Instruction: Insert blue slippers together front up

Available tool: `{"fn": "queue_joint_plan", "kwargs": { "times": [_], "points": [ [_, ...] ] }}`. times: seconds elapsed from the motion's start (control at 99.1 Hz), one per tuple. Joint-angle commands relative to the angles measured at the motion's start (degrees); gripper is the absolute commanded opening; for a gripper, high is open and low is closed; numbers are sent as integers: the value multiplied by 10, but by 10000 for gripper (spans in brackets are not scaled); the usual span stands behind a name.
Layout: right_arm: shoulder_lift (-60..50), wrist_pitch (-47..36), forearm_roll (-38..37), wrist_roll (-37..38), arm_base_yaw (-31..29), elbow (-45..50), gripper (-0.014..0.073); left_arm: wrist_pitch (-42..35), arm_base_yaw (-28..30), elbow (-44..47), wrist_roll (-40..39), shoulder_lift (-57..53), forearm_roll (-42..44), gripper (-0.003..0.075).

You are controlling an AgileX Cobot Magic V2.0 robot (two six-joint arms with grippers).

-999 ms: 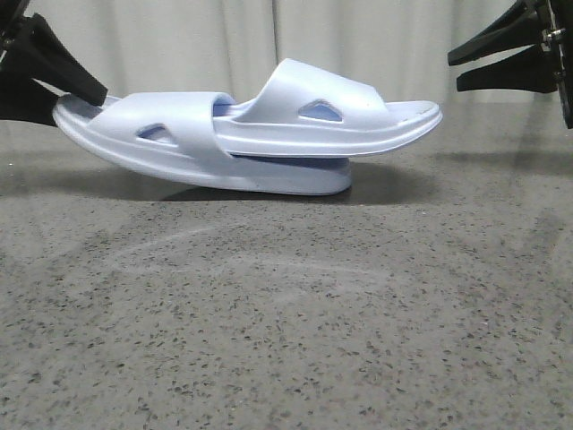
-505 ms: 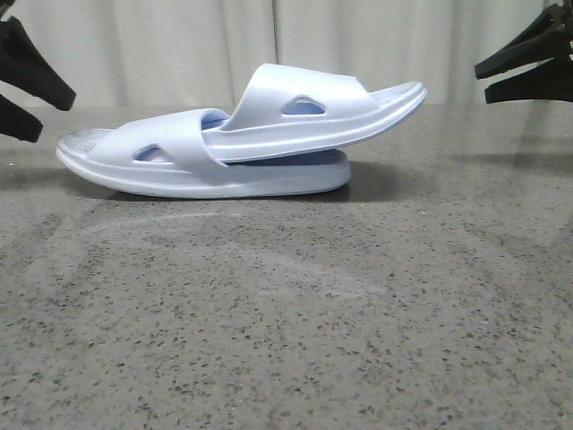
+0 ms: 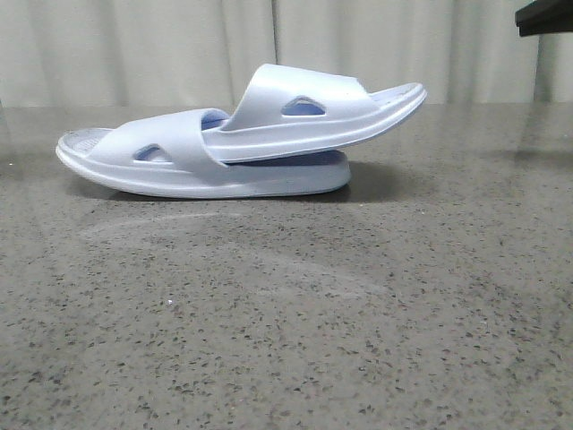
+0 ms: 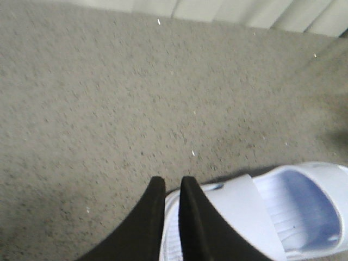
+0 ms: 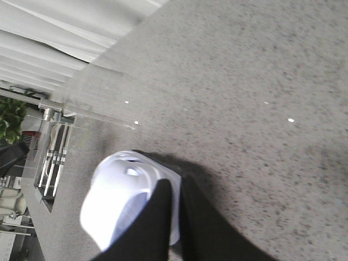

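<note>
Since a second ago: both my arms have pulled up and outward; my left gripper has left the front view altogether and only a dark sliver of my right one shows at its top right corner. The pair has settled flat from its tilted, held pose.
Blue slippers: resting on the grey speckled table, one pushed under the other's strap, straps up, the upper slipper slanting upward to the right over the lower slipper.
Long axis: left to right across the front view, one end toward each arm.
Left gripper: fingers pressed close together with only a thin slit, nothing between them, hanging over the left end of the pair.
Right gripper: fingers likewise nearly together and bare, above the raised right end.
Nearer arm: I cannot tell; each sits off its own end, clear of the foam.
Progress: nesting looks done to me; withdrawing is what remains.
Risk: the upper slipper could slide out if nudged.
</note>
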Motion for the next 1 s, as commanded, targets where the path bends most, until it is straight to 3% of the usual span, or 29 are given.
{"fn": "queue_joint_plan", "kwargs": {
  "times": [0.0,0.262,0.444,0.575,0.697,0.989],
  "points": [
    [-46,61,55,-4,-4,-15,-98,-59,0,-19,-1,-57,-20,15],
    [-133,-8,61,-7,2,0,-97,-160,0,-19,-1,-166,51,15],
    [-195,-28,46,-46,32,14,-96,-168,-1,-13,-1,-226,113,15],
    [-257,-84,-8,-57,50,44,-96,-170,-1,19,2,-282,119,15],
    [-319,-137,-56,-68,65,93,-96,-188,-1,81,2,-336,138,15],
    [-470,-264,-41,-107,70,279,-96,-321,-42,306,17,-469,136,15]
  ]
}}
